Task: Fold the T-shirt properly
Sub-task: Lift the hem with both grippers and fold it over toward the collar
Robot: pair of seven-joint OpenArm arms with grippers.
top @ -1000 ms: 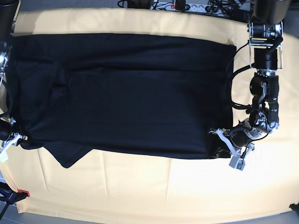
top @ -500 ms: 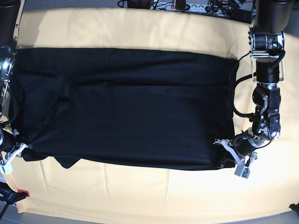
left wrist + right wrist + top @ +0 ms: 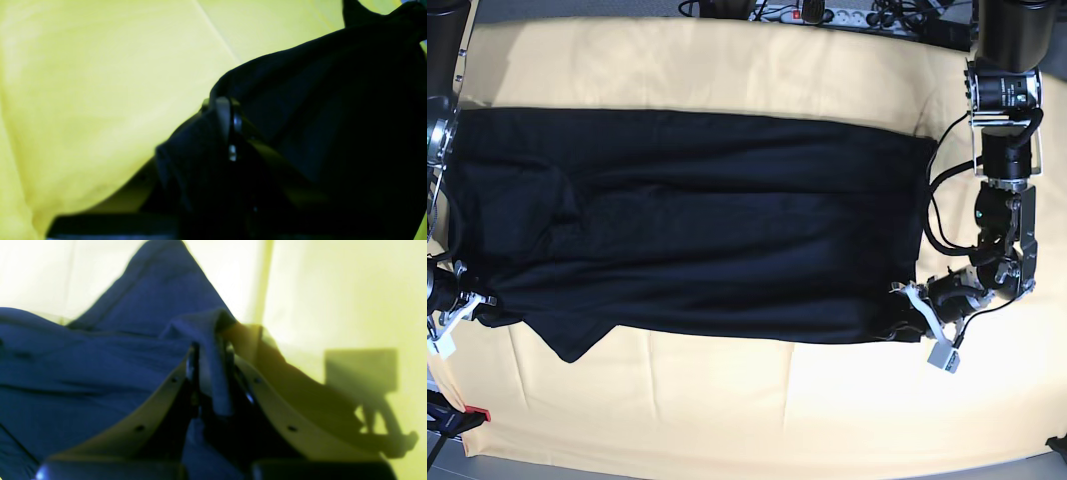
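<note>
— So, the grippers?
— Left gripper (image 3: 917, 322) is clamped on the shirt (image 3: 697, 230) at its far left corner; right gripper (image 3: 210, 355) pinches the far right corner.
— And the shirt itself?
— Spread across the yellow cloth (image 3: 727, 410), with its far edge held up.

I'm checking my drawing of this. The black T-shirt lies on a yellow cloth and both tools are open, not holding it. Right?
Not quite. The T-shirt does lie on the yellow cloth, but both tools are shut on its edge: the right wrist view shows the right tool pinching fabric, the left wrist view the left tool.
</note>
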